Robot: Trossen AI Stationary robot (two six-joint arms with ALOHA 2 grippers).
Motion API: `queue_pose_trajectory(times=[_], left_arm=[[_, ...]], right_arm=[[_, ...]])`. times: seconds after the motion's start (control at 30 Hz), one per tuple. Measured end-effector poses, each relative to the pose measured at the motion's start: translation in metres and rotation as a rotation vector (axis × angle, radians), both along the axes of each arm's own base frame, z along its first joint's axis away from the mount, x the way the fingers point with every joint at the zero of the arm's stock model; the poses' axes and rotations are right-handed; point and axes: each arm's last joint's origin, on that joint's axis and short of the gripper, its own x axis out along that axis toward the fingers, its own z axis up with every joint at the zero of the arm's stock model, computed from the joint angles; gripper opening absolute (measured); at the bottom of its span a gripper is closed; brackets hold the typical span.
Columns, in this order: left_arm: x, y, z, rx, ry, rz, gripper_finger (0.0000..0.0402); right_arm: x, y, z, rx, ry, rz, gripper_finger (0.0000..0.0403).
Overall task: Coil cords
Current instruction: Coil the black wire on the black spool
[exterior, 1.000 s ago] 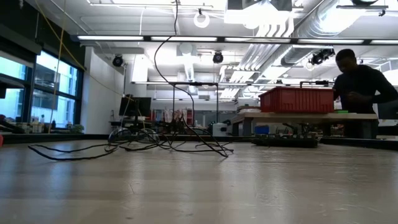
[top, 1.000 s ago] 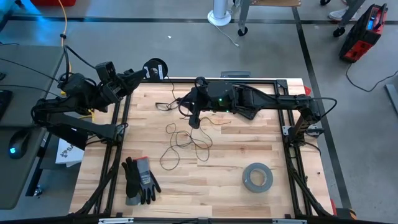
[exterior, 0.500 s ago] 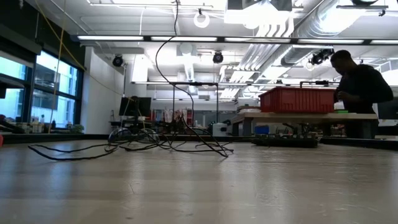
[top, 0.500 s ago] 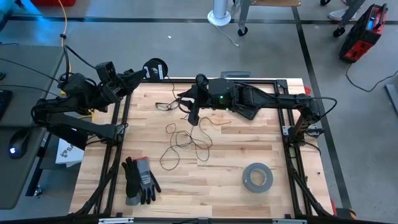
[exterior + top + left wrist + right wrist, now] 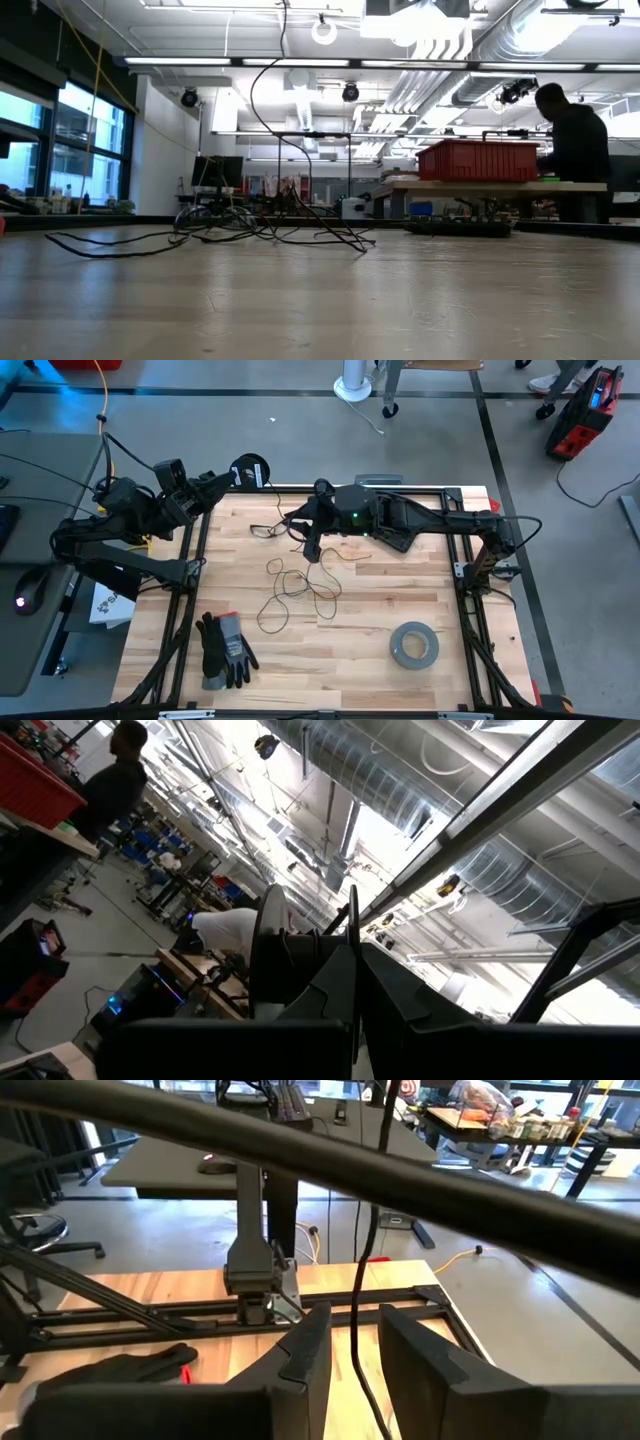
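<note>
No legible text or labels

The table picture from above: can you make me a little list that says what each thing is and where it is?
left gripper: shut on the spool, at the table's far left corner
spool: small, round, black, held at the table's edge
right gripper: over the far middle of the table, fingers slightly apart with the cord running between them
cord: thin, dark, lying in loose loops on the wood
gloves: near left part of the table
tape roll: grey, near right part of the table
table: light wood
</note>
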Motion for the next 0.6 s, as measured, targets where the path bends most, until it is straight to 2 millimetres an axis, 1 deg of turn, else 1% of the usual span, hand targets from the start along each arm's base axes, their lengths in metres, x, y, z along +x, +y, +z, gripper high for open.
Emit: queue_pose_trajectory(times=[0.6], left_arm=[[0.0, -0.0001, 0.0, 0.0, 0.0, 0.0, 0.0]], right_arm=[[-0.0006, -0.0025, -0.0029, 0.005, 0.03, 0.018, 0.0077]])
